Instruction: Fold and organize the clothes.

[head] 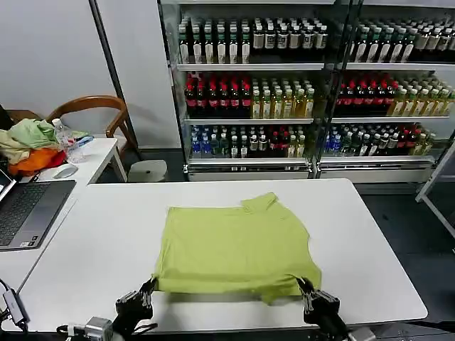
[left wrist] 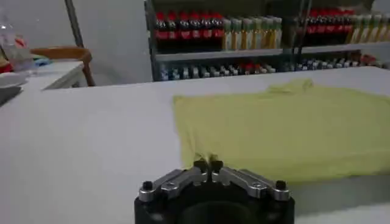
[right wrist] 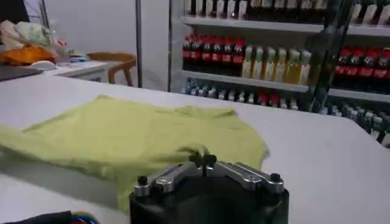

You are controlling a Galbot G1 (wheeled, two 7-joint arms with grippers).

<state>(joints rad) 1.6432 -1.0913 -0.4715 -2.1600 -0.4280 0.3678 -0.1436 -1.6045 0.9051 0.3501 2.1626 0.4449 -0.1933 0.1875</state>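
The lime yellow-green T-shirt (head: 234, 245) lies on the white table (head: 106, 241) with its near edge lifted, plain side up, with one sleeve (head: 259, 202) sticking out at the far edge. My left gripper (head: 151, 286) is at the shirt's near left corner, shut on the hem. In the left wrist view its fingertips (left wrist: 208, 163) pinch the T-shirt (left wrist: 286, 134) edge. My right gripper (head: 306, 288) is at the near right corner, shut on bunched cloth. The right wrist view shows that gripper (right wrist: 203, 160) closed on a fold of the T-shirt (right wrist: 134, 137).
An open laptop (head: 28, 209) sits on a side table at the left. The side table also holds a heap of garments (head: 28, 145), a water bottle (head: 64, 136) and a mouse (head: 65, 171). A wooden chair (head: 92, 106), a stool (head: 148, 170) and drink shelves (head: 284, 92) stand behind.
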